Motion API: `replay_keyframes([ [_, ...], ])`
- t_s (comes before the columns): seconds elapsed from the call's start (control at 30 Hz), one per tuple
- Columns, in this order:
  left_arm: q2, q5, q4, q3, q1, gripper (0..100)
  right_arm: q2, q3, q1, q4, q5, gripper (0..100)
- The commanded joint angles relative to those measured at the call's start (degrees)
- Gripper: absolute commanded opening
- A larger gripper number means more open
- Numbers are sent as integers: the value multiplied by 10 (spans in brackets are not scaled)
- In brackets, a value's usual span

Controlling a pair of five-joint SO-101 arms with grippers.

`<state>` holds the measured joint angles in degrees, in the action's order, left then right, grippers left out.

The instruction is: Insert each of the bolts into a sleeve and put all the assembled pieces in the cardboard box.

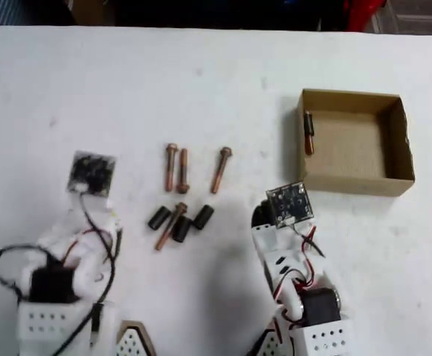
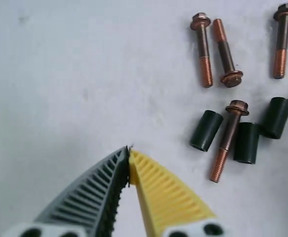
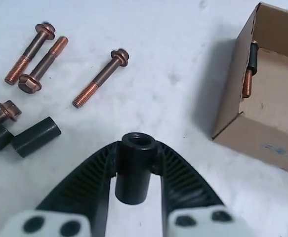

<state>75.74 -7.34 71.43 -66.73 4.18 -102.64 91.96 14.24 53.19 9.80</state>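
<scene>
The right gripper [image 3: 136, 157] is holding a short black cylindrical sleeve [image 3: 135, 170] upright between its black ribbed fingers [image 3: 92, 175], closed just enough to clamp it, with the hole showing at the free end. The left gripper [image 2: 129, 153] is hovering over the white table [image 2: 60, 74] with its grey and yellow fingers [image 2: 158, 190] pressed together on nothing.

I judge the step in hand to be joining this sleeve with a bolt. The left arm should be taking one of the four copper-coloured flanged bolts, best the lone one [image 1: 221, 169] lying apart from the others. It should grasp near the head, leave the threaded end free, and line it up with the hole before pushing.

Three more black sleeves [image 1: 181, 228] are lying around the fourth bolt. The brown cardboard box [image 1: 353, 95] is standing open near the right arm. One assembled bolt-in-sleeve piece [image 1: 308, 132] is lying inside, along the wall nearest the bolts.
</scene>
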Motion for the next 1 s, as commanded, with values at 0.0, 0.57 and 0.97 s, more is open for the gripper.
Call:
replay_keyframes([
  [0.0,-108,0,-37,67,-46,24,-6,-5,-6,-15,-6,17],
  [0.57,-499,120,-185,266,-119,242,-6,-4,-6,-14,-3,17],
  [0.97,-772,121,-201,455,-116,241,-6,-4,-6,-13,-2,17],
])
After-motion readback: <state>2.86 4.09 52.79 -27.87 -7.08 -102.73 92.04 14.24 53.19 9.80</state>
